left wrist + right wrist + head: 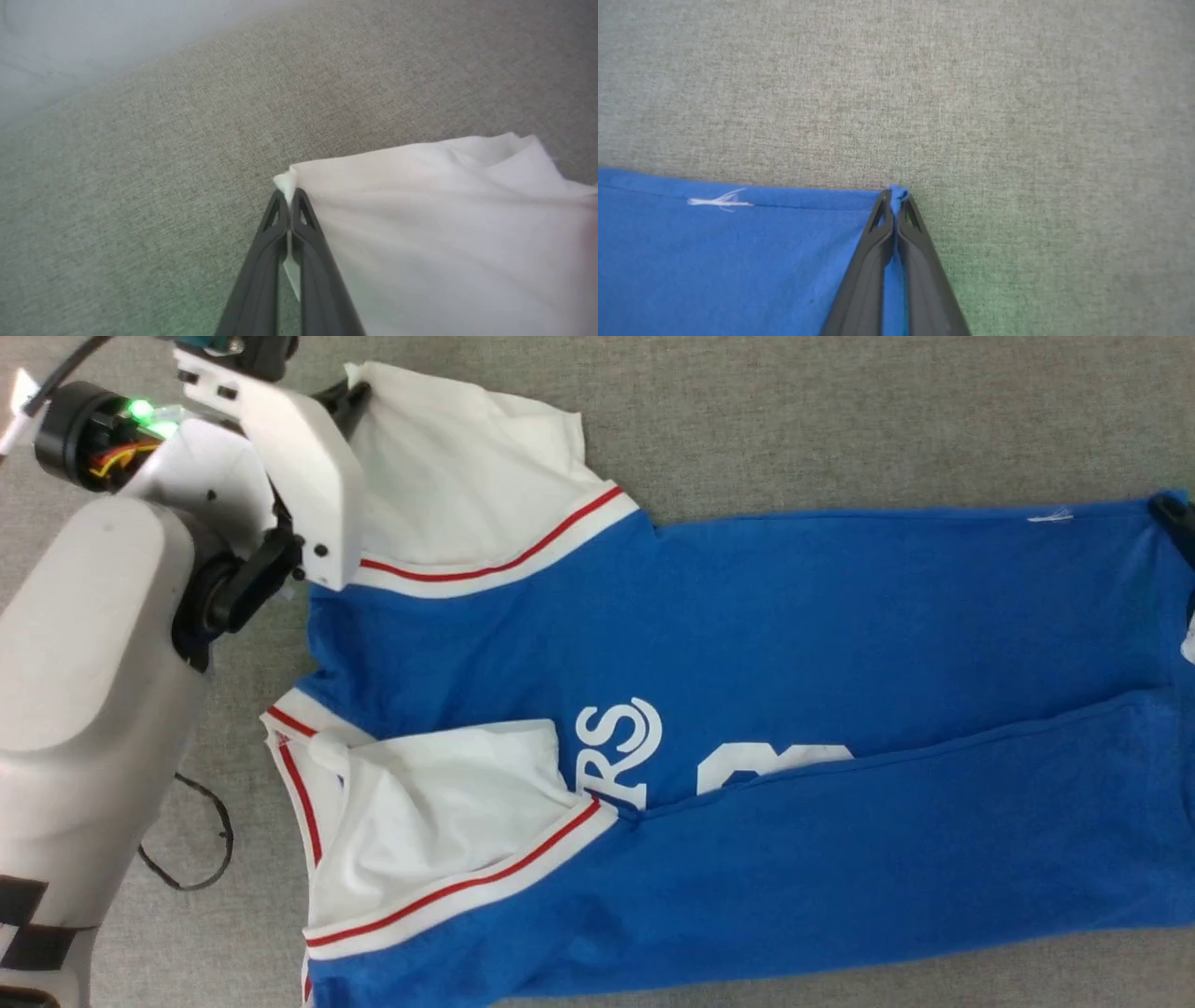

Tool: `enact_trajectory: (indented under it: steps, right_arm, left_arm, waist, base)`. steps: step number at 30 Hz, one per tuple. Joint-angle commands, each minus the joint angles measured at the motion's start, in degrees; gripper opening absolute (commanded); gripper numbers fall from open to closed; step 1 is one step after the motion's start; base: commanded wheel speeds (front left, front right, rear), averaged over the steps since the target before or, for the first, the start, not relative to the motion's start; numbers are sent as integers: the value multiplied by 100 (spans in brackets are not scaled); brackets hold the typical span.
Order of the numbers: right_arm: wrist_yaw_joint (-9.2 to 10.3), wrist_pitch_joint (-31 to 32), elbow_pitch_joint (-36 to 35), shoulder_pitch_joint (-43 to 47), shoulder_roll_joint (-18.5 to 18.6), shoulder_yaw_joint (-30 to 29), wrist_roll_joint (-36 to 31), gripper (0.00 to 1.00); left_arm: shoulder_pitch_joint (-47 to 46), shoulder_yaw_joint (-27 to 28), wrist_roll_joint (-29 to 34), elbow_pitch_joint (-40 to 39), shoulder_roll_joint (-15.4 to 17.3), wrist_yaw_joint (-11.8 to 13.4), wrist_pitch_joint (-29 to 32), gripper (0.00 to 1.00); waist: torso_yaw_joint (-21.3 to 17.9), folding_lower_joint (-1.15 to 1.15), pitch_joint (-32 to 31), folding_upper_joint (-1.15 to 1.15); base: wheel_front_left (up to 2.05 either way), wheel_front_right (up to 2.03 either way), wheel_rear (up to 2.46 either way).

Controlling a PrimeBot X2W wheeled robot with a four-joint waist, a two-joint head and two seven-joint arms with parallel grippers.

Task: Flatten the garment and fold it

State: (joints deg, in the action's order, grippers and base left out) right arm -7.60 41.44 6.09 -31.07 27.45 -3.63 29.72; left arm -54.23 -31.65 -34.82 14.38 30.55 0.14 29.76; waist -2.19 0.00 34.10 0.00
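Grey table [840,420] carries the blue shirt [794,616], spread sideways, with its near side already folded over the lettering [621,747]. The left arm [93,644] reaches low past the collar end. The left jaws are clamped tight on the white sleeve [444,210] corner, and the right jaws are clamped on the far hem corner [899,191]. The far-side fold seems in hand. Both corners must lift together and travel toward the near edge.

Parts we cannot see
The white letters [621,747] on the blue shirt [840,607] are half covered where it folds over itself; the shirt runs off the right edge.
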Motion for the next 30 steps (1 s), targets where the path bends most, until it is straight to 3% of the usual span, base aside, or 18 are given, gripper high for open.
enact_trajectory:
  steps: [1, 10, 17, 22, 30]
  right_arm:
    - [11, -26, 62, -15, -52, 13, -41, 0]
    - [11, -692, -57, -75, 20, 14, -161, 0]
    - [11, -1133, -226, 494, 21, 101, -105, 0]
    - [11, -1393, -469, 1201, -111, 0, -41, 0]
    - [11, -1632, -735, 2328, -422, -319, 123, 0]
  left_arm:
    - [-3, 29, -20, 38, 32, 55, -54, 0]
    - [151, 511, -135, -51, -36, 161, -1275, 0]
    - [1069, 644, -195, -644, 125, 197, -1982, 0]
    - [2128, 647, -171, -1344, 339, 423, -2287, 0]
    - [3933, 858, -447, -2253, 514, 983, -2676, 0]
  waist:
    - [-11, 0, -40, 0]
    - [-9, 0, -590, 0]
    - [86, 0, -1207, 0]
    - [139, 0, -1598, 0]
    - [78, 0, -1795, 0]
  base:
    - [0, 0, 0]
    - [0, 0, 0]
    - [0, 0, 0]
    - [0, 0, 0]
    - [0, 0, 0]
